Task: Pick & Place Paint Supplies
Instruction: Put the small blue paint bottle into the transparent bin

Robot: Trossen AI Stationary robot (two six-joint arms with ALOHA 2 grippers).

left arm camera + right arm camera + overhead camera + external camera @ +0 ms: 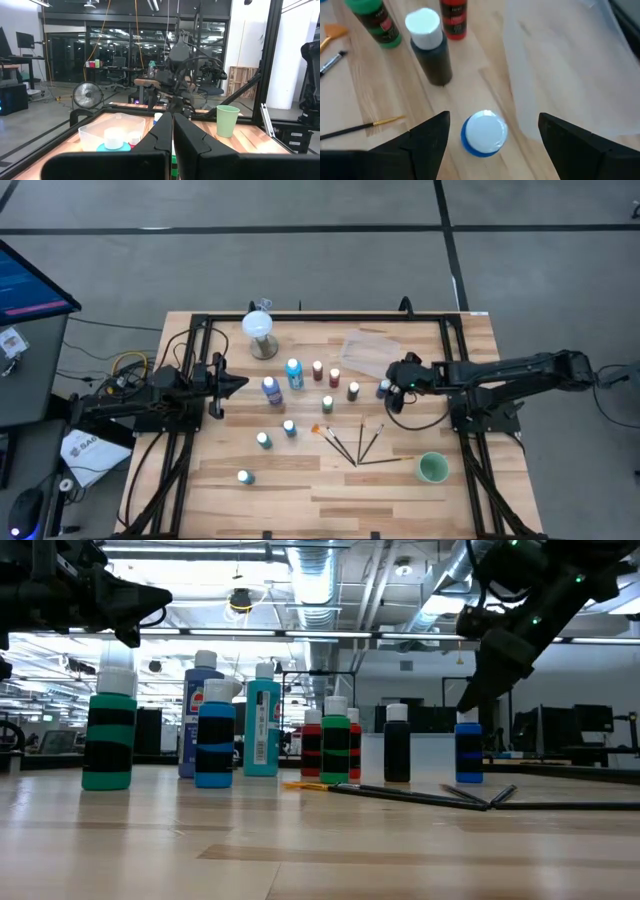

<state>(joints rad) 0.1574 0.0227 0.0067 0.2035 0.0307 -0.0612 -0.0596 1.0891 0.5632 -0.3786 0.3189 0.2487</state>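
Observation:
Several white-capped paint bottles stand upright on the wooden table [300, 490], among them a tall blue one [271, 389], a teal one [294, 372] and a dark one [432, 47]. Thin paintbrushes [352, 446] lie flat toward the near edge, one orange-tipped [300, 784]. My right gripper [494, 121] is open above a small blue bottle [484, 133], one finger on either side of its white cap, touching nothing. It also hangs over that bottle [468, 752] in the low view. My left gripper [238, 383] is shut and hovers left of the bottles.
A clear plastic container [375, 352] sits just beyond the blue bottle toward the far edge. A green cup [432, 468] stands near the right near corner. A white globe on a round base [260, 332] stands at the far edge. Bare wood lies along the near edge.

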